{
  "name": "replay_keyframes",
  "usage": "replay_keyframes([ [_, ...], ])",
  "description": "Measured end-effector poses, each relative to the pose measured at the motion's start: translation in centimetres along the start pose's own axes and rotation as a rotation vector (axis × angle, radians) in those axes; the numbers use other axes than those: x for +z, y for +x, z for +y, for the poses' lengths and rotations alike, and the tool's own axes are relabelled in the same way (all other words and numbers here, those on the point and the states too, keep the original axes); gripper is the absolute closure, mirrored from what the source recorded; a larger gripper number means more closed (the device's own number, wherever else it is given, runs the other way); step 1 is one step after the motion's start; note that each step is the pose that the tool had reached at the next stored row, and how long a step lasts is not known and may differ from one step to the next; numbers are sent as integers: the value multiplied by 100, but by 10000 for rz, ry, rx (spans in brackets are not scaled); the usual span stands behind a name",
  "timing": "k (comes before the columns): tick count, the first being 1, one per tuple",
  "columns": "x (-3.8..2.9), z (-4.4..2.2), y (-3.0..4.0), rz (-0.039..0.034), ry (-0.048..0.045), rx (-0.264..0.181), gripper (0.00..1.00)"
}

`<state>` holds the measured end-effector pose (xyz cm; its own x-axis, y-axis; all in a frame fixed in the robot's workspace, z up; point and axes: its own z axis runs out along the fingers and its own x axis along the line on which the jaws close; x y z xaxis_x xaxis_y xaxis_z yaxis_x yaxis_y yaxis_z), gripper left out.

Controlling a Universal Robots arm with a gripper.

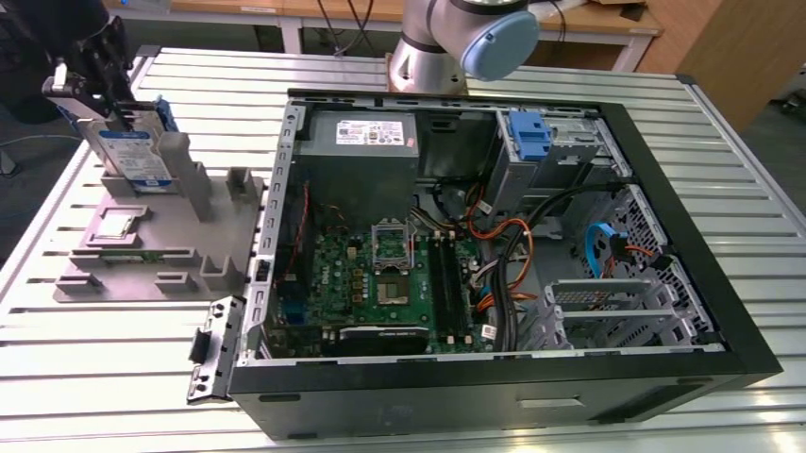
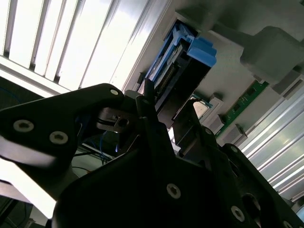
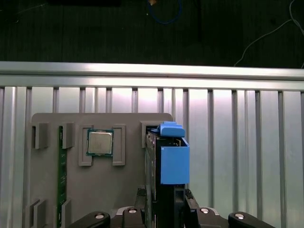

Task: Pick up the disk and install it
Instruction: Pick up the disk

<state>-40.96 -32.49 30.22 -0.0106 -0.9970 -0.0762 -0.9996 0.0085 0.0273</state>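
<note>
At holder (image 1: 139,260) on exterior view's left, pinching upright disk (image 1: 132,153) in gripper (image 3: 164,202); pickup underway, install into case (image 1: 504,396) left.

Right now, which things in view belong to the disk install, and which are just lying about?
Job: the disk, upright on the grey holder; the gripper at it; the open computer case.
Lying about: the processor chip and memory stick on the holder; the blue bracket inside the case.
</note>
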Motion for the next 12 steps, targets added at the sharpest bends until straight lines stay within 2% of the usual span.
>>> replay_keyframes([
  [2, 0, 0, 0, 2, -1, 0, 65],
  [12, 5, 0, 0, 1, 0, 0, 65],
])
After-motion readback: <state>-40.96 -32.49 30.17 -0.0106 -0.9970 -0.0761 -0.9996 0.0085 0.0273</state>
